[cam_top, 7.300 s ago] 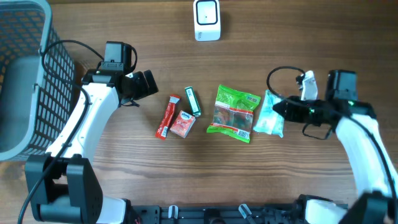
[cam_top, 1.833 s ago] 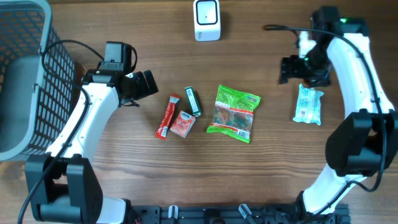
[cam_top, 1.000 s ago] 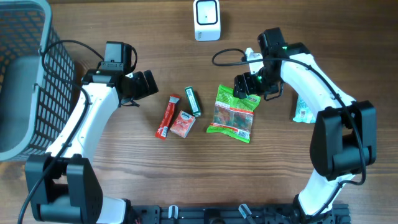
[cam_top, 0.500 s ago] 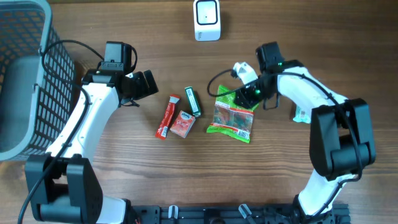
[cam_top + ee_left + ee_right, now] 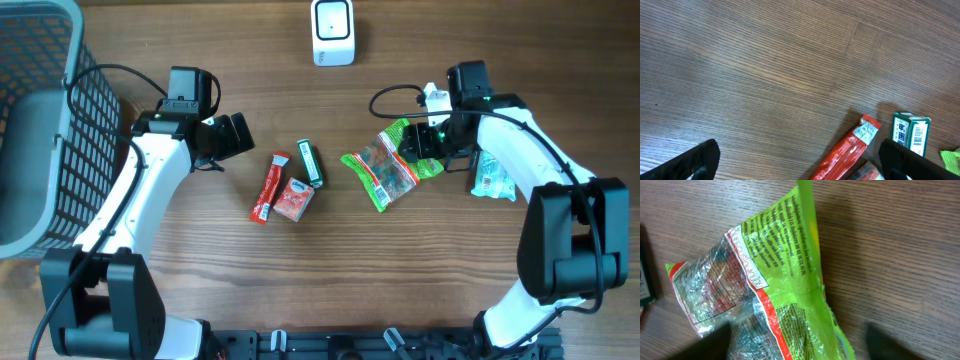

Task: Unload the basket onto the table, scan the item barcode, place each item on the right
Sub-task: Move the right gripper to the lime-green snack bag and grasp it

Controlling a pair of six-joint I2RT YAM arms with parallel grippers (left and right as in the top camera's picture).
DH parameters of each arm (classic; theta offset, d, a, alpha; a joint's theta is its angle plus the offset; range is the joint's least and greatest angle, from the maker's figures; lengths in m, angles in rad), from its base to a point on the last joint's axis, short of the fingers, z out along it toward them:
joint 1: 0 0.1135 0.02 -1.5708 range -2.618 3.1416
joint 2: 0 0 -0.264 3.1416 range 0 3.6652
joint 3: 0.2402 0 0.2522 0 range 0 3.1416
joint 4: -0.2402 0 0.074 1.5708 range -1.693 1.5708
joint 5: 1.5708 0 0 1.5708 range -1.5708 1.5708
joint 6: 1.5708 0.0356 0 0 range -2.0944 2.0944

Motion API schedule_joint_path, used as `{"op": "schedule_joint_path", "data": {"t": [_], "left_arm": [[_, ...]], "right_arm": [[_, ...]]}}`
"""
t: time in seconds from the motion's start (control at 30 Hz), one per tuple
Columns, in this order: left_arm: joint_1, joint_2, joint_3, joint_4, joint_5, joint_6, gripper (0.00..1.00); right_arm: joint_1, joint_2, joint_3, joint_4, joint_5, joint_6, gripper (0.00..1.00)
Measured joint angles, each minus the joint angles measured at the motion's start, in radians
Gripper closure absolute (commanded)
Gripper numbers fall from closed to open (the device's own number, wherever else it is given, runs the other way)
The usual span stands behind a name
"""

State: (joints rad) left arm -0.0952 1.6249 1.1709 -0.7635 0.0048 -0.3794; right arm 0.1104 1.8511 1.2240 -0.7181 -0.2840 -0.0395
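Here, candy bag (image 5: pixel 385 170) sits between right jaws.

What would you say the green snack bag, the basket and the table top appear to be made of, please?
Green snack bag: thin glossy plastic film with a clear window; it crinkles and catches glare. Basket: probably matte grey plastic, judging by its moulded mesh wall; coated wire is possible. Table top: wood or wood-look laminate, satin, with visible grain.

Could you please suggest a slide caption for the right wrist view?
Green snack bag lying on the wooden table, framed by the open right gripper.
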Motion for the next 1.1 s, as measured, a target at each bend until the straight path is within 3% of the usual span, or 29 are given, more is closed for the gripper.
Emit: {"op": "schedule_joint_path", "data": {"t": [0.3, 0.47, 0.83, 1.1], "left_arm": [[0.0, 0.0, 0.0, 0.0, 0.0, 0.0, 0.0], [0.0, 0.0, 0.0, 0.0, 0.0, 0.0, 0.0], [0.0, 0.0, 0.0, 0.0, 0.0, 0.0, 0.0], [0.0, 0.0, 0.0, 0.0, 0.0, 0.0, 0.0]], "right_arm": [[0.009, 0.0, 0.0, -0.001, 0.001, -0.132, 0.0], [0.084, 0.0, 0.0, 0.003, 0.07, -0.193, 0.0], [0.125, 0.0, -0.135, 0.205, 0.064, -0.19, 0.04], [0.125, -0.017, -0.208, 0.306, 0.054, -0.159, 0.0]]}}
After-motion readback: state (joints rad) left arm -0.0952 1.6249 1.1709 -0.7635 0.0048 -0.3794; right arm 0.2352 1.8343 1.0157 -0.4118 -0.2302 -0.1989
